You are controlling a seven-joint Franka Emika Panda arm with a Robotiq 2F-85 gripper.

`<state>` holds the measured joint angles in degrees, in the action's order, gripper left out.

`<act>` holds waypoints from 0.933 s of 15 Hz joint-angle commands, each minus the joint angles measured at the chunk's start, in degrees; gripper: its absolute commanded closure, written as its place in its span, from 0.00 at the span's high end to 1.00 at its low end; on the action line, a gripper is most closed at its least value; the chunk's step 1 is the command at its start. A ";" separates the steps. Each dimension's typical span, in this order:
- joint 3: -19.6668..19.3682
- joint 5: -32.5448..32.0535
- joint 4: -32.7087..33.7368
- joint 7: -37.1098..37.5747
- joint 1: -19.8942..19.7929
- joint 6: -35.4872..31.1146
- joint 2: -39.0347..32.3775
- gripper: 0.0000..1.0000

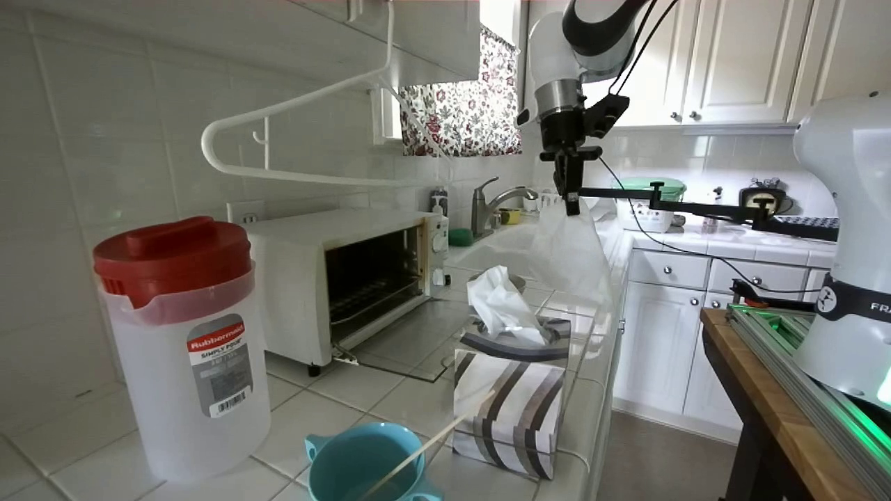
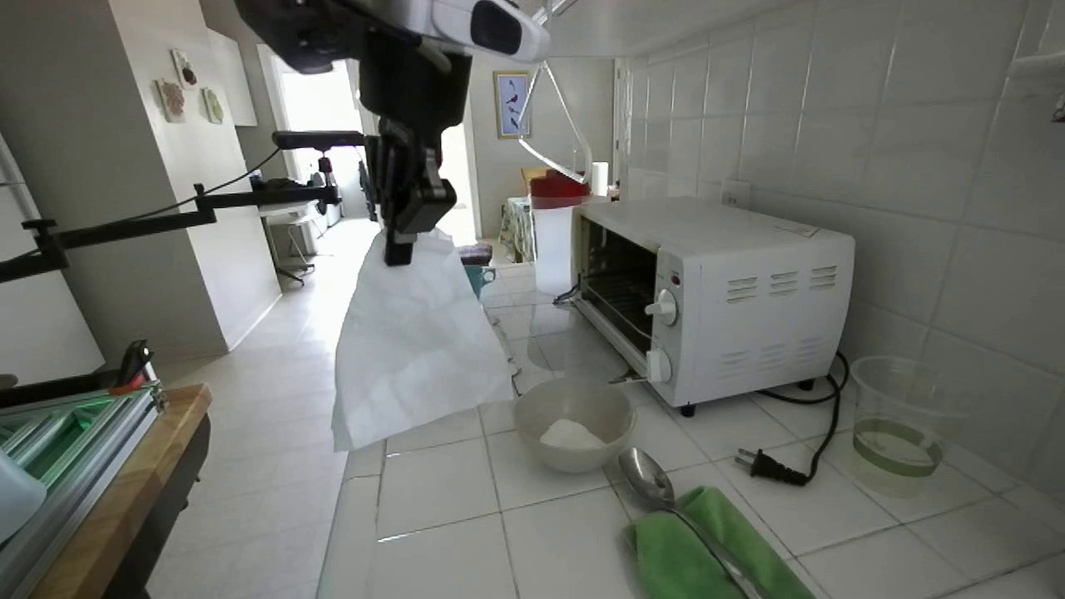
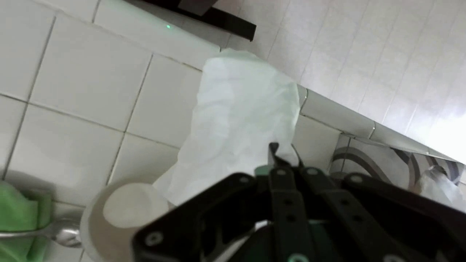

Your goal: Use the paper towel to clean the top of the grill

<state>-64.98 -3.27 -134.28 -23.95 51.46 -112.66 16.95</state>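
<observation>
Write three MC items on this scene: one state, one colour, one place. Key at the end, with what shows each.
1. How does the door of the grill stand?
A. Shut
B. Folded down, open
C. Taken off and placed on top

2. What colour is the lid of the pitcher?
A. Red
B. Green
C. Yellow

3. Where is the paper towel?
A. Spread over the grill's top
B. Inside the pitcher
C. Hanging from the claw

Key:
1. B: an exterior view shows its glass lowered at the front and the dark inside exposed.
2. A: it reads red in both exterior views.
3. C: in both exterior views it droops from the claw, apart from the grill.
</observation>
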 commanded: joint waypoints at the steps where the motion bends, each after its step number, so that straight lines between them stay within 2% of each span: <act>1: 8.07 2.86 -2.87 -4.76 -10.74 -3.34 -7.05 0.00; 4: 16.72 2.81 -5.61 -6.16 -21.28 -10.06 -10.58 0.00; 8: 30.60 6.35 -7.80 -6.43 -35.41 -22.60 -13.54 0.00; 11: 39.99 11.89 -8.35 -6.58 -43.42 -29.73 -14.99 0.00; 14: 46.55 15.86 -7.95 -6.50 -48.76 -31.04 -16.26 0.00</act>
<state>-24.21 8.27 -141.96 -27.70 8.32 -142.00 1.32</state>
